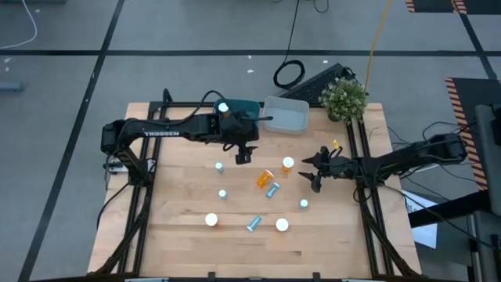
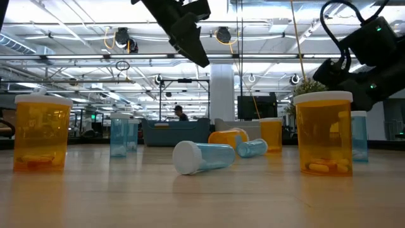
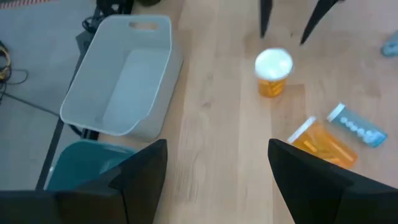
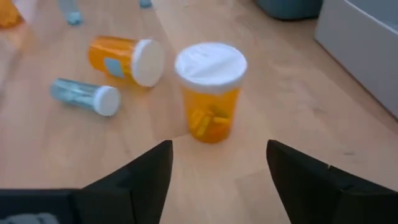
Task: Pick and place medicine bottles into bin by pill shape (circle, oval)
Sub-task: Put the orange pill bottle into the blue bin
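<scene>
Several medicine bottles stand or lie on the wooden table. An upright orange bottle with a white cap stands just ahead of my right gripper, which is open and empty, its fingers pointing toward the table's left. Beside that bottle lie an orange bottle and a pale-blue one on their sides. My left gripper hangs open and empty above the table, near the teal bin.
A white bin sits next to the teal bin at the far edge, with a potted plant at the far right corner. Pale-blue bottles and orange ones stand farther toward the near edge.
</scene>
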### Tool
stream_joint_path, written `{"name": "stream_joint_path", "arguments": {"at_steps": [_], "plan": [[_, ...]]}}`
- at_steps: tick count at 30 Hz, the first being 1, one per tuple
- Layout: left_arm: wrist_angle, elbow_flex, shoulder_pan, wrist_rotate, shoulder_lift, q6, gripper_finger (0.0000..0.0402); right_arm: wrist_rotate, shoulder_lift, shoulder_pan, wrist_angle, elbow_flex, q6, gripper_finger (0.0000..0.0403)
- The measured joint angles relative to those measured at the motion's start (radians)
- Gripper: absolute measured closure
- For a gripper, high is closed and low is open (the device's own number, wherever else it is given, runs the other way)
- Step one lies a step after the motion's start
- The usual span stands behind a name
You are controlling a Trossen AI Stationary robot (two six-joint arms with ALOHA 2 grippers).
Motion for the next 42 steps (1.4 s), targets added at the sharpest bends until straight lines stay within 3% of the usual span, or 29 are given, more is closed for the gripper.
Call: {"name": "stream_joint_path", "arguments": {"at_steps": [21,30,42], "plan": [[0.04,0.0,0.0,0.009,0.0,0.032,0.0119,-0.155,0.583,-0.078,0.459,0.073,-0.077,0.0132],[0.039,0.0,0.0,0.009,0.0,0.032,0.0119,-0.159,0.702,-0.088,0.597,0.08,-0.077,0.0133],[0.039,0.0,0.0,0.009,0.0,0.033,0.0119,-0.151,0.843,-0.093,0.641,0.165,-0.102,0.0141]]}}
